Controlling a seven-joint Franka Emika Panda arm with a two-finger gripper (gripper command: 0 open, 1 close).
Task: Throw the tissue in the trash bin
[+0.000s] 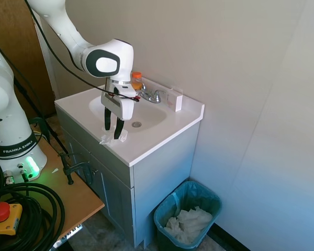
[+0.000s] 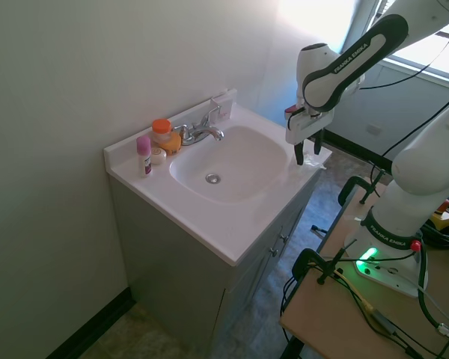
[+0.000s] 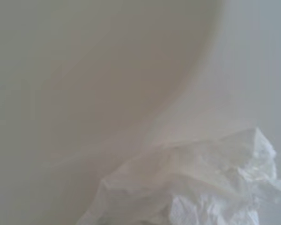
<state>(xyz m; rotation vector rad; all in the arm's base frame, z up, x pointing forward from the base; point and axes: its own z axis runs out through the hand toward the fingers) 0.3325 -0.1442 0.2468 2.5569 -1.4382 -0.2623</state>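
Observation:
The tissue [image 1: 122, 136], a small white crumpled wad, lies on the white vanity counter [image 1: 146, 141] near its front edge, beside the sink basin [image 1: 141, 117]. My gripper [image 1: 112, 134] points straight down over it, open, with a dark finger on each side of the wad and the tips down at counter level. From the other side the tissue [image 2: 318, 158] shows just behind the gripper [image 2: 307, 157]. The wrist view shows the tissue [image 3: 192, 187] close up against the basin rim. The dark teal trash bin [image 1: 211, 201] with its bluish liner stands on the floor to the right of the vanity.
A heap of white paper wads [image 1: 188, 224] lies inside the bin. A faucet [image 1: 152, 95], an orange-capped bottle [image 1: 137, 80] and a white box [image 1: 176, 100] stand along the back of the counter. A pink-capped stick [image 2: 144, 153] stands by the wall.

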